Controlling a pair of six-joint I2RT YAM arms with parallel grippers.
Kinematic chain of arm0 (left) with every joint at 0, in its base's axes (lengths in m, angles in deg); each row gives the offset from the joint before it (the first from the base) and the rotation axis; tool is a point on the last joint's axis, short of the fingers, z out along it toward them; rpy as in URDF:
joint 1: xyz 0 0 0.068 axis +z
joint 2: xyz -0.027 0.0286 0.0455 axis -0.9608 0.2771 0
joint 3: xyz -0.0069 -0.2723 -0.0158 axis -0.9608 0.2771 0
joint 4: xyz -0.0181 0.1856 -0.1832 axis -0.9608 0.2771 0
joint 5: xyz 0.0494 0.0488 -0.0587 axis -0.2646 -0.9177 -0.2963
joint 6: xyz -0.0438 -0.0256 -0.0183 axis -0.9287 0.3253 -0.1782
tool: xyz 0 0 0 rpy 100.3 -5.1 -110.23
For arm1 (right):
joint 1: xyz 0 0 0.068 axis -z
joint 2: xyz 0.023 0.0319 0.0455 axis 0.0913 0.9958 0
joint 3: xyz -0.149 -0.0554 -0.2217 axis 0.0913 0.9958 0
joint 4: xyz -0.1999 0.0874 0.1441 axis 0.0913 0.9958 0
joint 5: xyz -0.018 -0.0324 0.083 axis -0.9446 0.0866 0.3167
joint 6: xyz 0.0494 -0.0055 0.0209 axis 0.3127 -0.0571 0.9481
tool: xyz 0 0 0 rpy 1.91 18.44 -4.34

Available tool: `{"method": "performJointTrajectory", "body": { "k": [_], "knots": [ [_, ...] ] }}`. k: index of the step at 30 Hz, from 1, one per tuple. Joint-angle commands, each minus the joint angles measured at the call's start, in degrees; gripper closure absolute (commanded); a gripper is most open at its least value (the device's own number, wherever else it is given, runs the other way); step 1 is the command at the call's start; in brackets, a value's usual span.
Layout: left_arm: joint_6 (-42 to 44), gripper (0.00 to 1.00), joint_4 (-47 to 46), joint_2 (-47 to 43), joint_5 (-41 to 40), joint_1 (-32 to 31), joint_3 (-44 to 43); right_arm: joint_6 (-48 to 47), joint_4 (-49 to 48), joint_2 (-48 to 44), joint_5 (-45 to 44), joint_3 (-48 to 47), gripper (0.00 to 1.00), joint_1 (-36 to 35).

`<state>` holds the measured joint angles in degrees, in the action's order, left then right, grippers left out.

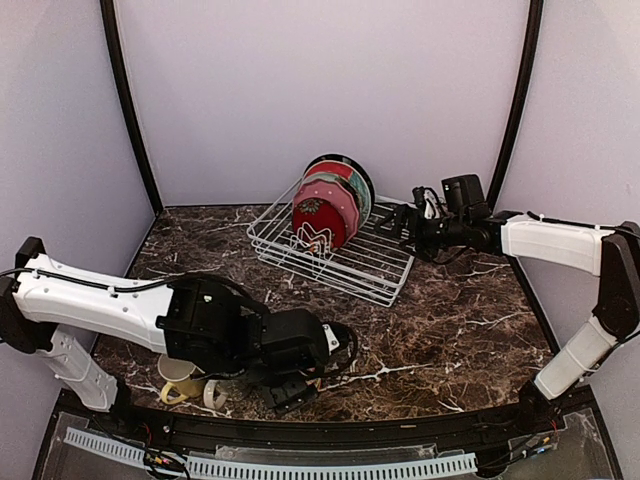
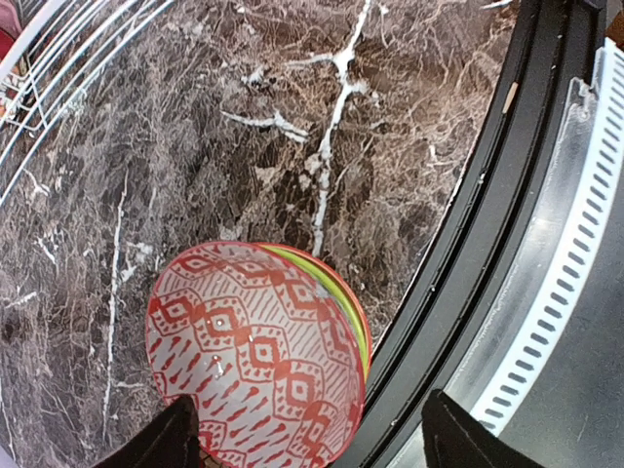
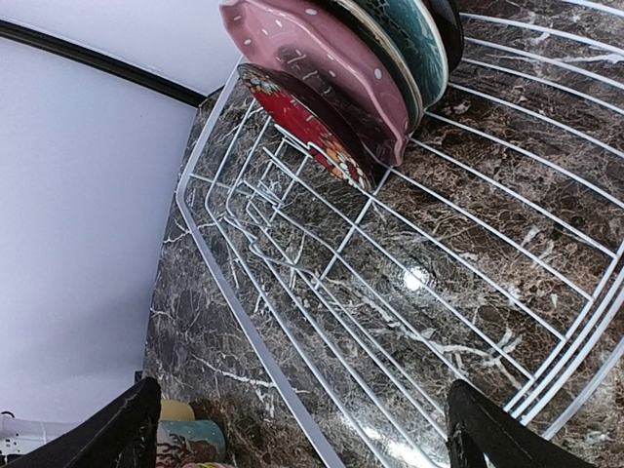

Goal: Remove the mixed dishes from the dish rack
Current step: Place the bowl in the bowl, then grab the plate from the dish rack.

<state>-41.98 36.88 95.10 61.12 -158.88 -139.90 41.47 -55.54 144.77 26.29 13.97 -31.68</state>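
the left claw (image 2: 310, 417) is hanging over the near edge of the marble table (image 2: 244, 146), its fingers (image 2: 175, 439) standing wide apart and gripping nothing. the red-and-white patterned bowl (image 2: 253, 361) is sitting on the table between them, nested in the lime bowl (image 2: 341, 300). one finger is showing right at the patterned bowl's rim, and whether it is touching i cannot tell. the other is standing clear of the bowl, over the black rail (image 2: 487, 214).

the right claw (image 3: 302, 400) is hovering above the dish rack (image 1: 370, 262), spread fully, holding nothing and touching nothing. the red plate (image 3: 302, 127), the pink plate (image 3: 312, 58) and the green floral plate (image 3: 409, 39) are standing on edge between the prongs at the rack's far end, packed close together, with a dark plate (image 3: 448, 18) leaning behind them.

in the overhead view the yellow mug (image 1: 177, 377) and a paler mug (image 1: 214, 396) are peeking out from under the left arm (image 1: 100, 300) at the table's near left, mostly hidden by it.
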Motion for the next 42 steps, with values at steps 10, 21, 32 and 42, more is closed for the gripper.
{"method": "performJointTrajectory", "body": {
  "k": [10,21,32,42],
  "knots": [
    [7.9,0.1,-19.5,-18.7,18.2,26.1,-2.7,-10.8,1.1,1.8,-5.1,-3.8,0.01,-2.4],
    [2.6,0.05,-26.1,-14.3,37.8,52.2,-9.8,-20.9,6.4,14.5,-8.0,-17.5,0.01,-6.7],
    [6.3,0.02,-28.9,-15.0,37.2,62.6,-1.1,-24.9,10.9,24.3,-18.9,-31.7,0.18,-7.6],
    [8.7,0.02,-28.6,-16.4,33.5,62.7,1.2,-30.8,7.5,25.2,-15.6,-36.4,0.35,-0.1]
  ]
}}
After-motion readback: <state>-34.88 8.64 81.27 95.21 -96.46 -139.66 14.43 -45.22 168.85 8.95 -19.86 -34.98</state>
